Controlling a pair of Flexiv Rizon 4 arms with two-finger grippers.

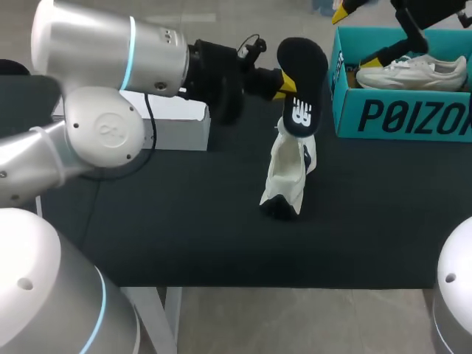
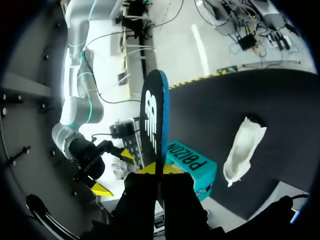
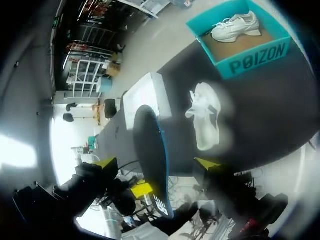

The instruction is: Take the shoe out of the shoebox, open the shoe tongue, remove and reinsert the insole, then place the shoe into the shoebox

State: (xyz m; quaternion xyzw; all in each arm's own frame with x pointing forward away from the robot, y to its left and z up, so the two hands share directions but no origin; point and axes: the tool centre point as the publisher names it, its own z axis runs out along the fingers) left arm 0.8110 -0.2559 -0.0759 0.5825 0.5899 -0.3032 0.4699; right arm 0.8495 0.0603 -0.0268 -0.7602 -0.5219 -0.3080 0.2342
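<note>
The black insole [image 1: 302, 81] — white logo, blue edge — is held upright, pinched at one side edge in the left gripper [image 1: 282, 85]. Just below it, the white shoe [image 1: 287, 173] is seen on the dark table [image 1: 184, 221]. Further right, a second white shoe [image 1: 417, 72] is seen in the teal shoebox [image 1: 398, 118] — the right gripper [image 1: 356, 37] is spread wide above it, empty.

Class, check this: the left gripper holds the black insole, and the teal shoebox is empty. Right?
No. The left gripper holds the black insole, but the teal shoebox is not empty: the head view shows a white shoe lying in it.
</note>
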